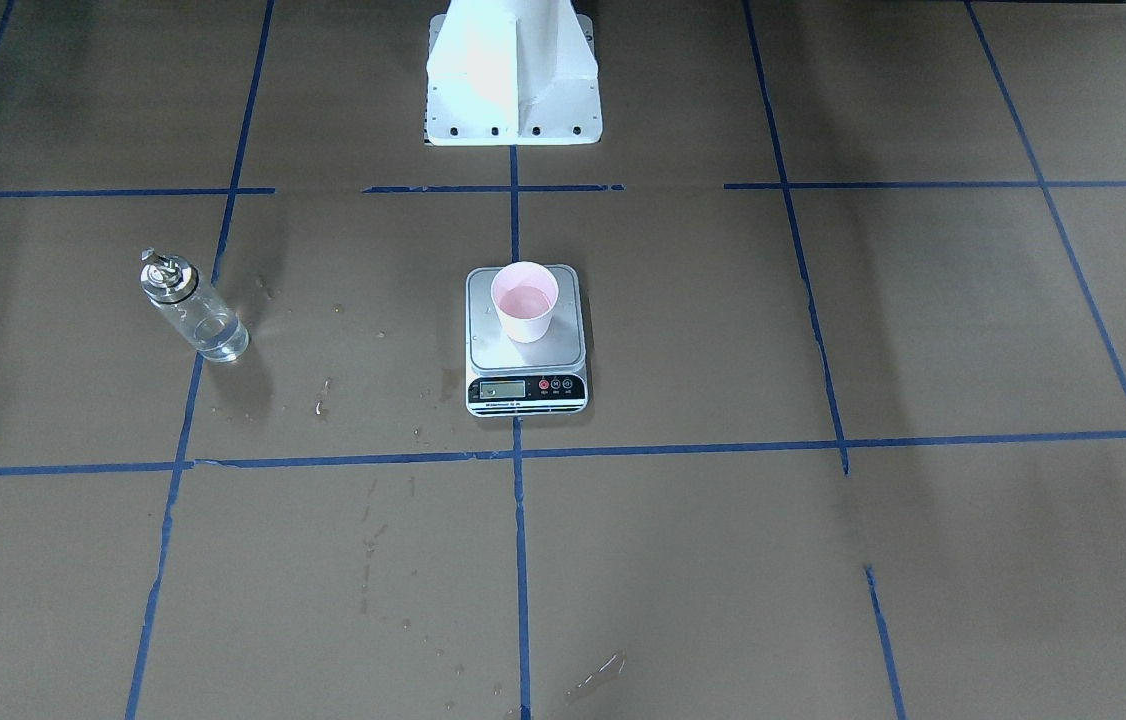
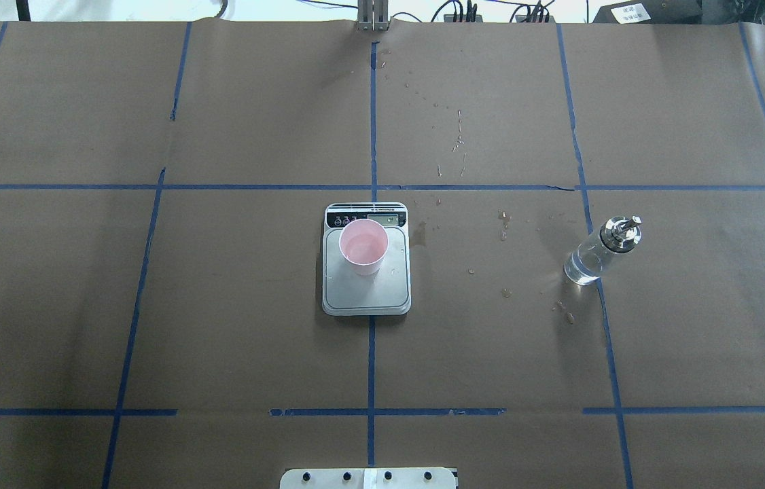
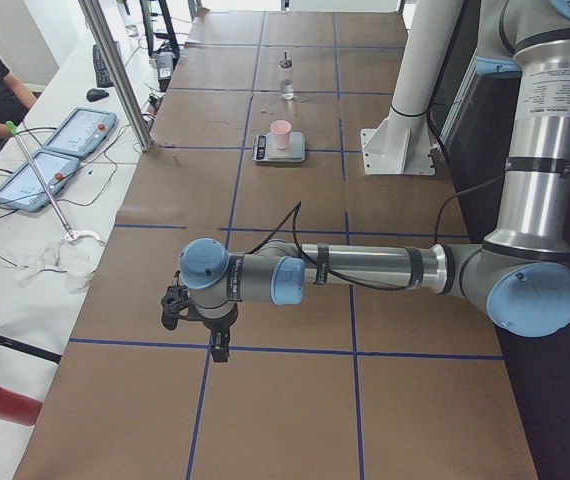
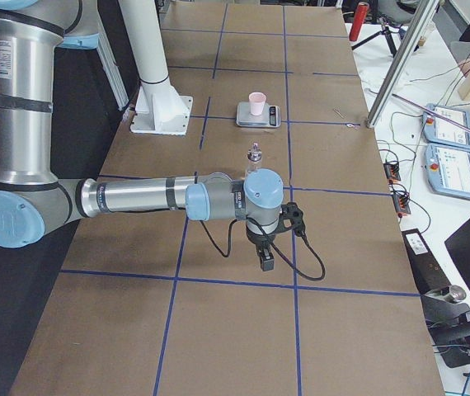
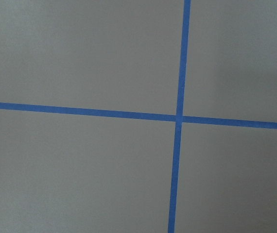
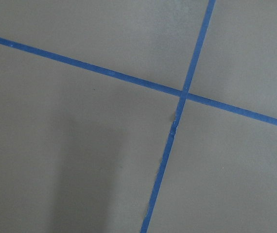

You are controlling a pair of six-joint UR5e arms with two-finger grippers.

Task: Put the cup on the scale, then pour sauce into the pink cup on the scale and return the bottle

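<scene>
The cup [image 1: 524, 308] is pink, seemingly whitish outside, the scale [image 1: 503, 352] silver and black, the table [image 1: 723, 330] brown, gridded blue.

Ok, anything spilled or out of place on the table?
Yes: wet droplets speckle the paper between the scale and the bottle, with a trail further out, likely drips from pouring. The cup and bottle both stand upright.

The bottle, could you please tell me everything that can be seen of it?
The bottle is small, clear glass, cylindrical, with a shiny silver metal pour-spout cap. A little colourless liquid sits low inside. It stands upright on the brown paper-covered table, its base by a blue tape line, on the robot's right, well apart from the scale. Nothing holds it.
</scene>
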